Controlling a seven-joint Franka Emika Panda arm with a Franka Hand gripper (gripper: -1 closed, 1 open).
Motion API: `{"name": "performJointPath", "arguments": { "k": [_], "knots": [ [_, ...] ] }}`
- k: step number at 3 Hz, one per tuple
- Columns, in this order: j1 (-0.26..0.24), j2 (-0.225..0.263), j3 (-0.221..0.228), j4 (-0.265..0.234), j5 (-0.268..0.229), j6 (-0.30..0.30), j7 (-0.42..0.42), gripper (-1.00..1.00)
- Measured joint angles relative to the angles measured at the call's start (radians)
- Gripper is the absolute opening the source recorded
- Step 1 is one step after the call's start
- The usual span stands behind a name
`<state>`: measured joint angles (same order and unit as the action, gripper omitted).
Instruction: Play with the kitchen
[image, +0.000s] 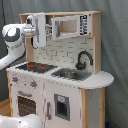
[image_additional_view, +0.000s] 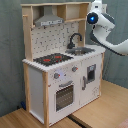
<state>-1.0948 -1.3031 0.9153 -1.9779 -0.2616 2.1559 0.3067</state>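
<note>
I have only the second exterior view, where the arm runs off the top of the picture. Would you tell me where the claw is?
Observer: In the first exterior view the claw hangs at the level of the kitchen's upper shelf, above the hob.
Operator: Thank you. Is it near the microwave?
Observer: It is just to the first exterior view's left of the microwave. I cannot tell whether they touch.
</note>
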Motion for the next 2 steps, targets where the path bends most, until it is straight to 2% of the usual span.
{"name": "performJointPath", "arguments": {
  "k": [1,2],
  "knots": [
    [0.026,0.000,-0.002,0.005,0.000,0.009,0.004,1.00],
    [0.066,0.000,0.011,0.029,0.003,0.093,0.037,1.00]
  ]
}}
